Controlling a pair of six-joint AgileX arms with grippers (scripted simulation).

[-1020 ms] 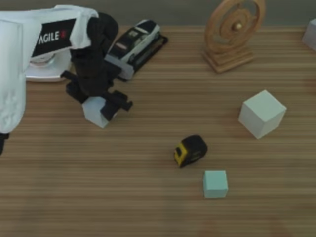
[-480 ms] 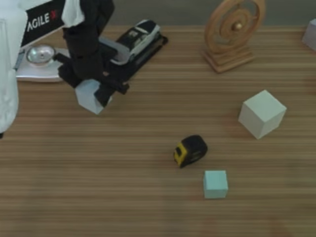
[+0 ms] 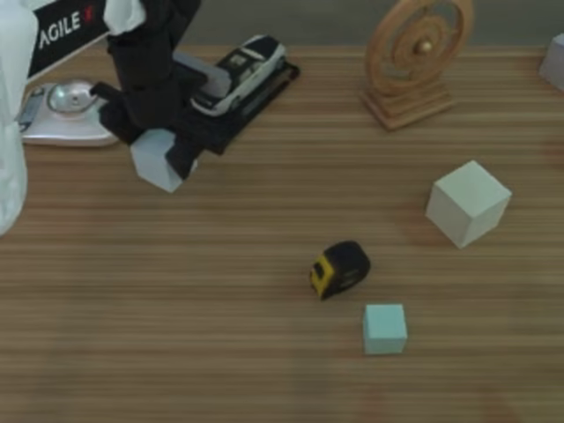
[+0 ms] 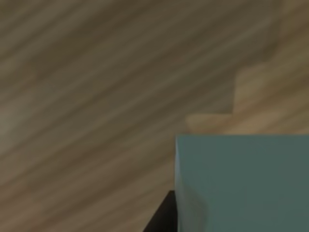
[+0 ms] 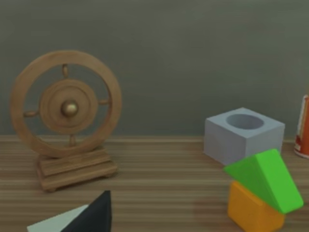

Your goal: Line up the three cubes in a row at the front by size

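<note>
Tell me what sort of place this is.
Likely a simulated tabletop test bench: a bare wooden table strewn with unrelated props, such as pastel cubes, a toy car and a wooden wheel ornament.

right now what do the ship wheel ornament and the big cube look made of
The ship wheel ornament looks like wood with a light varnish: visible grain, warm tan, and a brass-looking hub. The big cube is plain, matte and off-white with no grain or shine, perhaps painted wood or foam; the look leaves it open.

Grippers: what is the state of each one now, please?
Left gripper: shut on the pale blue cube, at the table's back left.
Right gripper: open and empty.
</note>
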